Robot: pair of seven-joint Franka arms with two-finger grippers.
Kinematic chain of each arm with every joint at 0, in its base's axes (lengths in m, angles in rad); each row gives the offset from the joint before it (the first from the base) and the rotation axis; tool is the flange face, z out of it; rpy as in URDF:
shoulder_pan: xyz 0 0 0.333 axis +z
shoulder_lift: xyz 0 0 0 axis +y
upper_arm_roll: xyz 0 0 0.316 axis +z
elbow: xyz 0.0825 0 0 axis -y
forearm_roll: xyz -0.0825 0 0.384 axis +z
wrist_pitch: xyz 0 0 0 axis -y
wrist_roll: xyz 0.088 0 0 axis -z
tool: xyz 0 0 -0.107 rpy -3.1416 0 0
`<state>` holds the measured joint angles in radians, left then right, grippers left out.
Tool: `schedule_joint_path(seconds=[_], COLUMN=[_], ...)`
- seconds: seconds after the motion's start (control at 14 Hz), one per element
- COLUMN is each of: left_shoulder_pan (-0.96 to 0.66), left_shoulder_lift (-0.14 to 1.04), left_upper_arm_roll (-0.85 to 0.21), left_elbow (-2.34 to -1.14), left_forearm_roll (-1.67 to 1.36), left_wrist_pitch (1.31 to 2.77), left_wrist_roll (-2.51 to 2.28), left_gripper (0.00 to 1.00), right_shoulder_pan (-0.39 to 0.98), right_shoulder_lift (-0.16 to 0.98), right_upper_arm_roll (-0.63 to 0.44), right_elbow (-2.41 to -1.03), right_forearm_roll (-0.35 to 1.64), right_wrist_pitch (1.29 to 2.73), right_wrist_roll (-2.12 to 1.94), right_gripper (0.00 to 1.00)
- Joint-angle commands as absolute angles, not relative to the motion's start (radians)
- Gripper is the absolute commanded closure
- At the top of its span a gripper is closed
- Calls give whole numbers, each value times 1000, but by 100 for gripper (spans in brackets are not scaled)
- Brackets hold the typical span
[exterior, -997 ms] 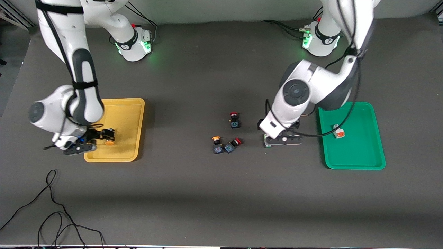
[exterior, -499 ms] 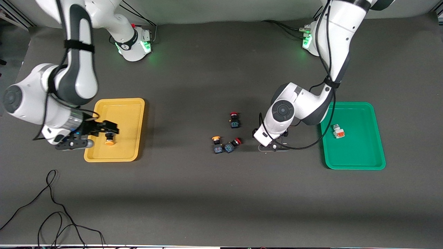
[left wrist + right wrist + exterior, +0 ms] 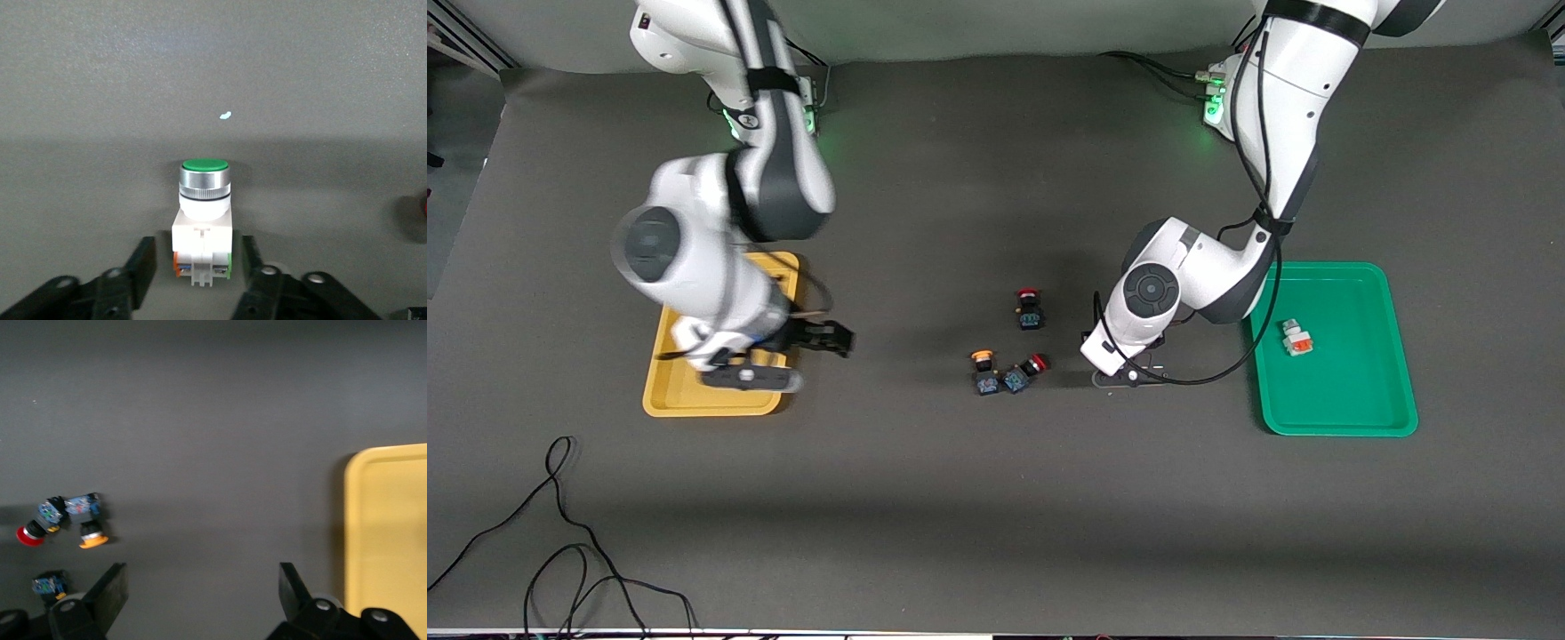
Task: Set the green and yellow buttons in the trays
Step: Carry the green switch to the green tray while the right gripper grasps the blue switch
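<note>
Since the earlier frame, the right arm has swung off the yellow tray (image 3: 660, 398); its right gripper (image 3: 818, 342) hangs beside that tray's edge, toward the button cluster. The left gripper (image 3: 1129, 373) is low beside the green tray (image 3: 1343, 422), which holds an orange-marked white button (image 3: 1296, 339).

Left wrist view: fingers (image 3: 141, 263) flank the green-capped white button (image 3: 203, 220) with small gaps, not clamped.

Right wrist view: jaws spread wide, empty; yellow-capped button (image 3: 88, 520) near.

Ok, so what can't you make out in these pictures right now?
Green button: hidden in the front view by the left arm; only the left wrist view shows it, at the left gripper.
Yellow tray: mostly covered by the right arm in front view, cut off in right wrist view; contents unknown.
Right gripper: blurred in front view.
</note>
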<state>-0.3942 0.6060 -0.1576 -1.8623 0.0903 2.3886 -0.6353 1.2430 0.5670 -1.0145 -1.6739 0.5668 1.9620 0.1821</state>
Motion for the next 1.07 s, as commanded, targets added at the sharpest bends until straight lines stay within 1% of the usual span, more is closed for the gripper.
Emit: schedule_joint_path(seconds=[0.0,0.07,0.21,0.36,0.57,0.78,1.0], left_shoulder_pan=[-403,-403,-400,-388,-338,-322,-255], left_shoulder_lift=[594,594,588,563,480,405,344], left_upper_arm_roll=[-147,-147,-146,-143,-150,-147,-150], left_elbow=[-1868,-1867,-1864,-1855,-1813,-1763,-1759], left_forearm_roll=[106,106,106,104,94,42,11], left_wrist_pitch=[2390,2387,2378,2370,2234,2128,2051], left_wrist_roll=[-667,-669,-669,-666,-650,-650,-580], left_gripper=[70,76,83,84,84,84,84], right_shoulder_pan=[1178,1151,1111,1103,1089,1089,1089], right_shoulder_lift=[725,767,839,876,934,968,994], right_upper_arm_roll=[-907,-864,-793,-737,-641,-609,-595], right_elbow=[-1493,-1444,-1356,-1348,-1348,-1350,-1348], right_forearm_roll=[589,607,633,637,644,644,641], right_wrist_pitch=[1950,1953,1985,2067,2161,2201,2212], right_wrist_roll=[312,348,367,399,411,408,408], right_gripper=[0,0,0,0,0,0,0])
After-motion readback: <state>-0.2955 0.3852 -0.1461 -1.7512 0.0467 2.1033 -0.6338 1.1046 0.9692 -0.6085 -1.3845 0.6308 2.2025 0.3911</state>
